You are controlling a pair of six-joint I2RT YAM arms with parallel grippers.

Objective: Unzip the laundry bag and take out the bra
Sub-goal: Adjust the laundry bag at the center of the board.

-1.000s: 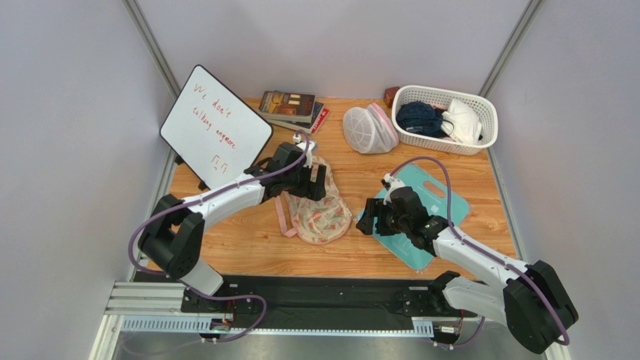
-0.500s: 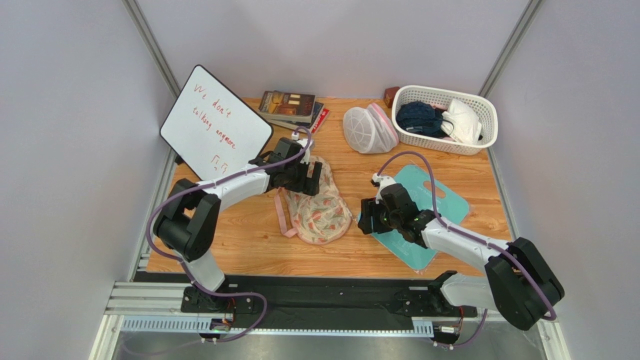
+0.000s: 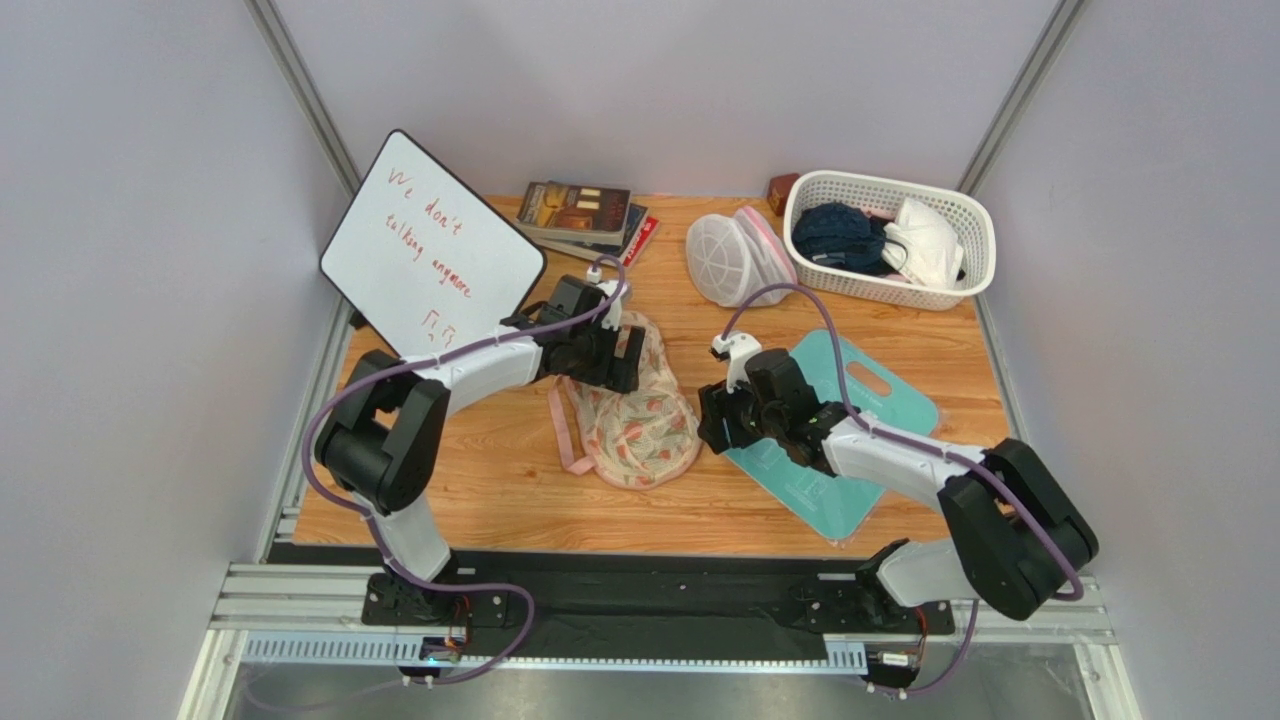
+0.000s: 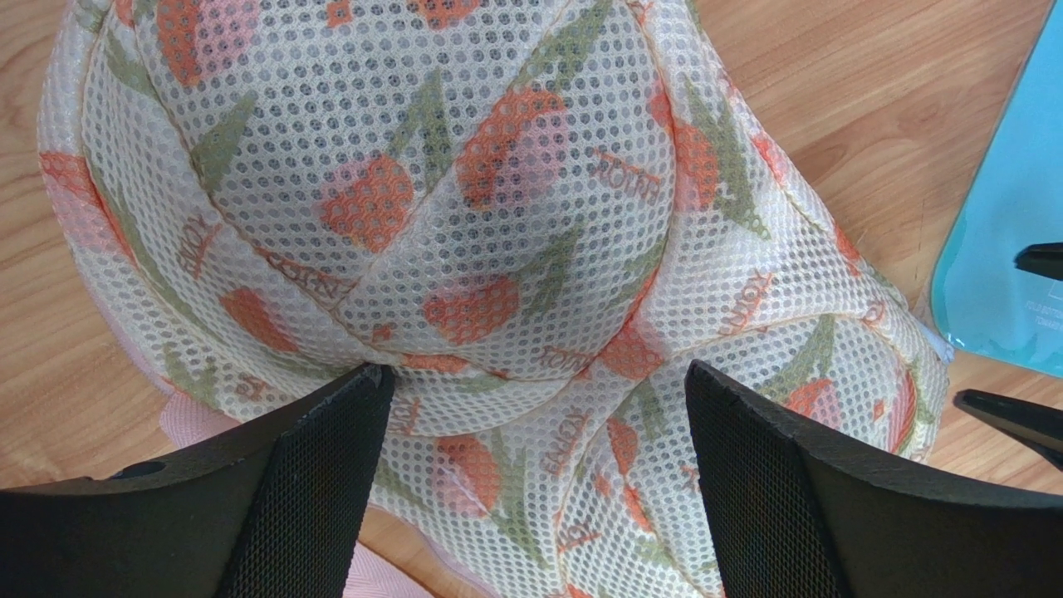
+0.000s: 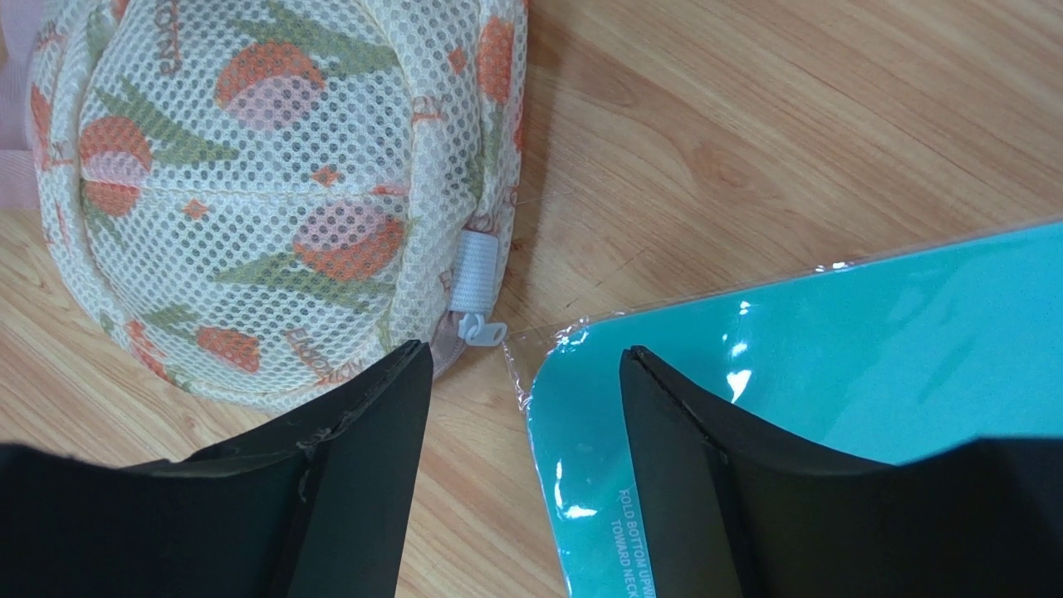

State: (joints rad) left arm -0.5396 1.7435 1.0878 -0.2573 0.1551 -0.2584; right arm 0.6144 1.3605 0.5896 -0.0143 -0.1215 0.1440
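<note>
The laundry bag (image 3: 643, 425), a cream mesh pouch with orange floral print and a pink strap, lies flat on the wooden table. In the left wrist view the laundry bag (image 4: 499, 224) fills the frame, and my left gripper (image 4: 530, 374) hangs open just over its upper lobe. My left gripper (image 3: 624, 360) sits at the bag's far end. My right gripper (image 3: 709, 428) is open at the bag's right edge. Below my right gripper (image 5: 524, 355) is bare wood, with the bag's white zipper pull (image 5: 474, 280) just beyond the fingertips. The bra is hidden.
A teal folding board (image 3: 842, 443) lies under the right arm, its corner (image 5: 849, 374) beside the right finger. A whiteboard (image 3: 431, 248), books (image 3: 583, 218), a white mesh dome bag (image 3: 736, 260) and a white basket (image 3: 902, 288) of clothes stand along the back.
My right gripper has slid left off the teal board to the bag's right edge. The left arm came down slightly and is now low over the bag.
</note>
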